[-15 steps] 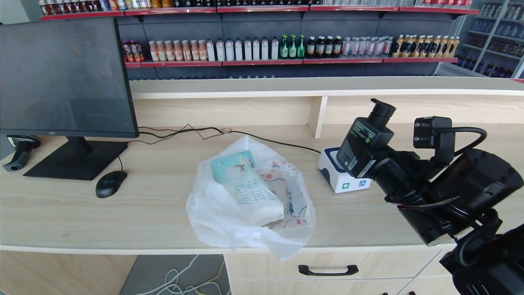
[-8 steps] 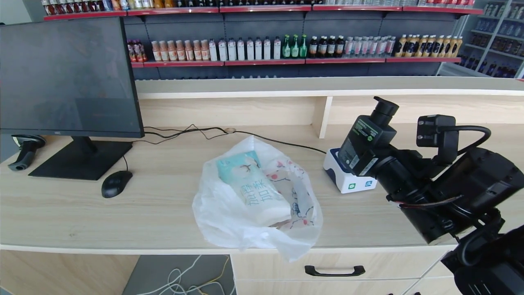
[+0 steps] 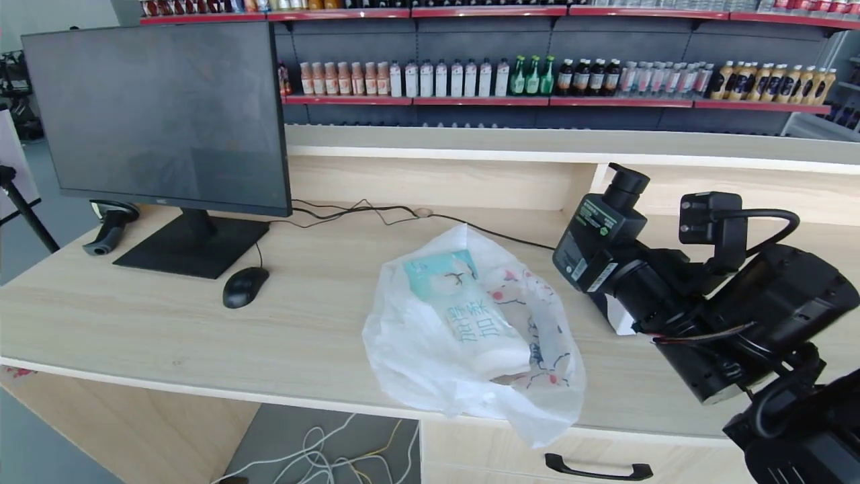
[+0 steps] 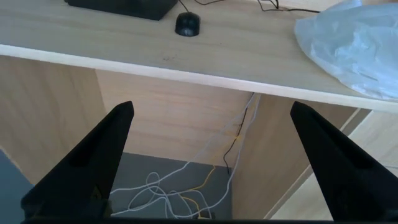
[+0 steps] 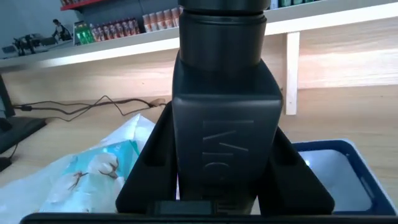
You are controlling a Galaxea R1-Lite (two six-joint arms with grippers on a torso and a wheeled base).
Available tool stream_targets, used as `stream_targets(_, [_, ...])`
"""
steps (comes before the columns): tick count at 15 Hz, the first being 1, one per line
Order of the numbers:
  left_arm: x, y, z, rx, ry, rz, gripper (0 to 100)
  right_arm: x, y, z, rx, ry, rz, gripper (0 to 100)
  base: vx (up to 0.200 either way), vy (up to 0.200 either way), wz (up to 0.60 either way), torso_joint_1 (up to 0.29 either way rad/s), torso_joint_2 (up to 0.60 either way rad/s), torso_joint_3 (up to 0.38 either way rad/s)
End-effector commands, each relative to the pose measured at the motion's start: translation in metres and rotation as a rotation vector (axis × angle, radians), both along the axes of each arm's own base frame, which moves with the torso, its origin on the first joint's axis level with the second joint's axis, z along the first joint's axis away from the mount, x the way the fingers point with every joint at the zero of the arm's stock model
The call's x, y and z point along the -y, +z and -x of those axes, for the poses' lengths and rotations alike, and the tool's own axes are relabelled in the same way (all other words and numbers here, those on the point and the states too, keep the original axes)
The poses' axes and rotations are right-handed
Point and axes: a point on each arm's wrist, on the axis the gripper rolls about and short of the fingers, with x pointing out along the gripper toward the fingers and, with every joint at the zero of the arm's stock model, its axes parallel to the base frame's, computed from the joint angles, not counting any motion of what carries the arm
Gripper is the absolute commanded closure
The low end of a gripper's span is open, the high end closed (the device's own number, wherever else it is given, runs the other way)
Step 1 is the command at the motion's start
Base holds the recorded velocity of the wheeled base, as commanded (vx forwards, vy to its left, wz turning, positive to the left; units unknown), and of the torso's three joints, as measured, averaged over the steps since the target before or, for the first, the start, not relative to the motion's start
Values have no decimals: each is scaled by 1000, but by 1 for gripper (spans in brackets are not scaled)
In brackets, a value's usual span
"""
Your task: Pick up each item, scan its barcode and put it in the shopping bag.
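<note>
1. The right tool (image 3: pixel 608 272) is clenched on a dark pump bottle (image 3: pixel 598 228), its fingers (image 5: pixel 146 174) pressed to the bottle's two sides
2. The bottle stands tilted out of the tool, pump end away from it and label side facing the head camera
3. Directly beyond and below the tool sits a white and blue scanner (image 5: pixel 339 168) on the worktop (image 3: pixel 201 329); the bottle hangs above it, not touching
4. The bag (image 3: pixel 416 349) lies on the worktop beside the right tool, towards the robot's left, with a teal and white pack (image 3: pixel 463 312) inside
5. The left tool (image 4: pixel 211 109) is released, fingers spread wide with nothing between them, out before the worktop's front edge
6. A mouse (image 4: pixel 186 23) and the bag lie on the worktop beyond the left tool
</note>
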Motion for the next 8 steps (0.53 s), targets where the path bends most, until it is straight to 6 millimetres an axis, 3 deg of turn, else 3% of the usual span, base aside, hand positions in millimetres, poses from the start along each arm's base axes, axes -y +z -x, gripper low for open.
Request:
stream_targets(1, [0,0,0,1,1,0,0,0,1,0,5,0,-4,100,0,0,600,-2,2,12])
stream_targets(2, [0,0,0,1,1,0,0,0,1,1,3,1,-2,100,0,0,600,-17,2,7])
stream_targets(8, [0,0,0,1,1,0,0,-7,1,3,-3,34,-42,100,0,0,0,0,0,0])
